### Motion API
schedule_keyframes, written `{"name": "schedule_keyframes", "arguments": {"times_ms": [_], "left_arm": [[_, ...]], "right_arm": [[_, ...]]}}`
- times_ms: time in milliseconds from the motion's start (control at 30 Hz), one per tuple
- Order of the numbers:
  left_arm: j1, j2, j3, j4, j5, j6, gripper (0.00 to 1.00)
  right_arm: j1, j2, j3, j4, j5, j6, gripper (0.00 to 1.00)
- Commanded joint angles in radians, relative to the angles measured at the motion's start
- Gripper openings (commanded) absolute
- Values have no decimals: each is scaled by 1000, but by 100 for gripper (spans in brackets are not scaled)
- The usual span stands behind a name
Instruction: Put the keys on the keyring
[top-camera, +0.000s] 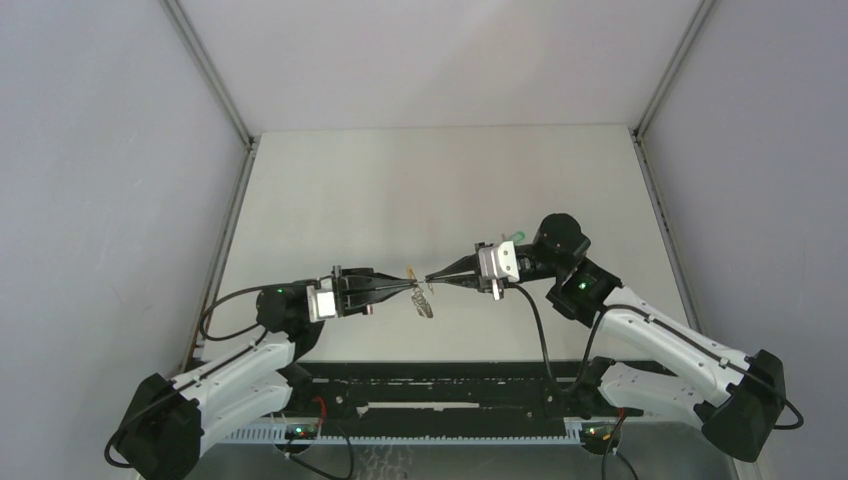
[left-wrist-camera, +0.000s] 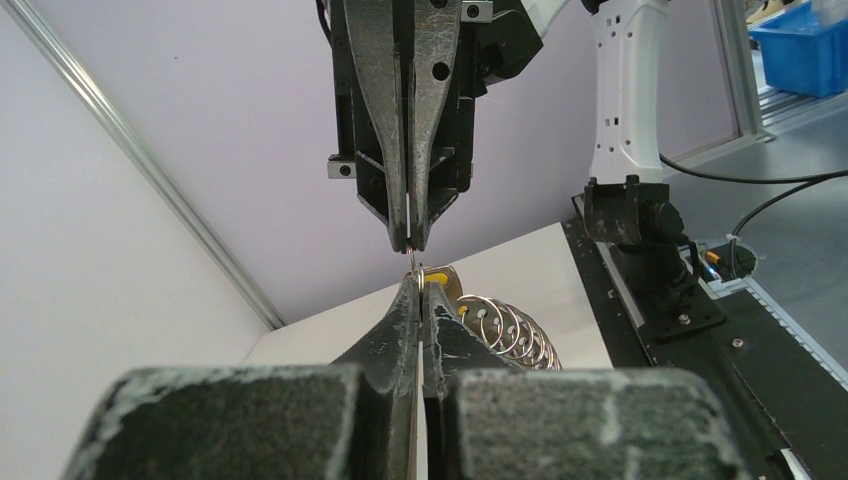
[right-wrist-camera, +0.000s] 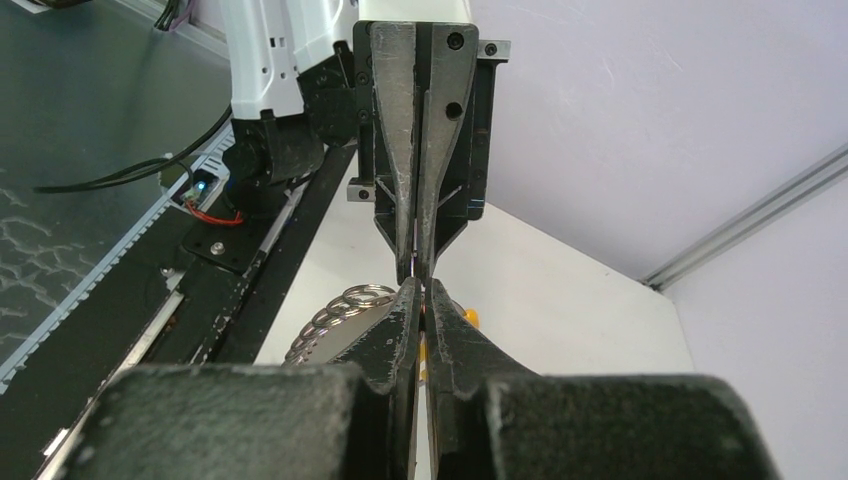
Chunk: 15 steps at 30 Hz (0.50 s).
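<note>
My two grippers meet tip to tip above the table's middle. My left gripper (top-camera: 410, 288) is shut on the thin wire of the keyring (top-camera: 424, 304). The keyring's grey metal loops (left-wrist-camera: 508, 335) hang below and beside the left gripper's fingers. My right gripper (top-camera: 431, 278) is shut on a thin metal wire, seemingly part of the keyring. The orange key's yellow-orange head (left-wrist-camera: 441, 281) sits right at the left fingertips and also shows in the right wrist view (right-wrist-camera: 468, 318). A small pale green thing, maybe the green key (top-camera: 517, 235), shows just behind the right wrist.
The white table (top-camera: 400, 190) is walled by grey panels at the left, right and back. A black base rail (top-camera: 450, 395) with cables runs along the near edge. The right arm's cable (top-camera: 540, 335) hangs below the wrist.
</note>
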<state>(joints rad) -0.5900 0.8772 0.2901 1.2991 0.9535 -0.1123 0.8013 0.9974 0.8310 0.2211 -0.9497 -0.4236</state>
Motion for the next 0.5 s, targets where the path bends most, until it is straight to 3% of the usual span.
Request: {"name": "schedule_keyframes", "arguments": {"times_ms": [0, 467], "left_arm": [[-5, -5, 61, 100, -6, -3, 0], [-4, -9, 53, 101, -21, 5, 0]], "right_arm": [[9, 1, 32, 37, -18, 9, 0], [18, 2, 42, 2, -21, -1, 0]]}}
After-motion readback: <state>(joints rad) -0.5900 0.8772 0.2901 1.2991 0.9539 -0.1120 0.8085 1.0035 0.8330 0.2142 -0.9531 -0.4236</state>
